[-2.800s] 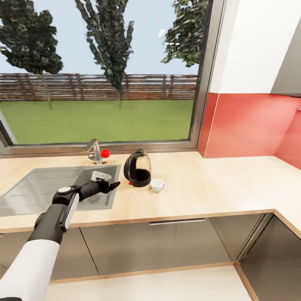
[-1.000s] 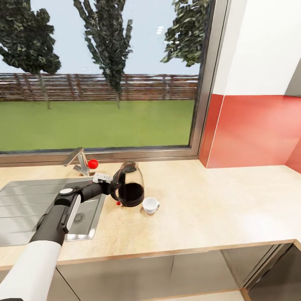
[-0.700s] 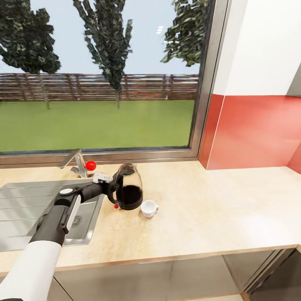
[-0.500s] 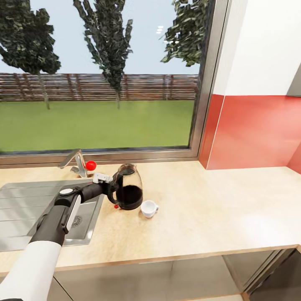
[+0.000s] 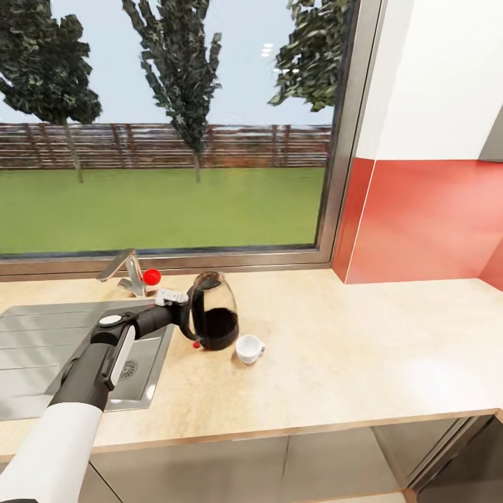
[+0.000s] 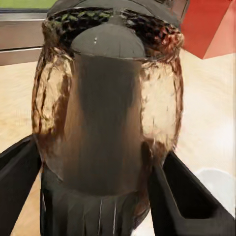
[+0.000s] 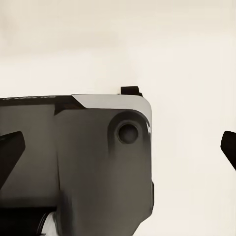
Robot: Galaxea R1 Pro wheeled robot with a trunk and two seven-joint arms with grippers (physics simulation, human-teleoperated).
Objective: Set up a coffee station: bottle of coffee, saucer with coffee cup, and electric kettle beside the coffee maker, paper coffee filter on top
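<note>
The left hand (image 5: 183, 318), fingers apart, straddles the black loop handle of the rounded clear glass kettle (image 5: 213, 320) (upright, beside the steel sink (image 5: 42, 349)).

Left gripper (image 6: 105, 196) spread, arm outstretched

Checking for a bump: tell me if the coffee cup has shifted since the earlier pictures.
No: the coffee cup keeps its spot relative to the faucet.

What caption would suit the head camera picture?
Left gripper reaching the glass kettle's handle beside a white cup on the wooden countertop.
</note>
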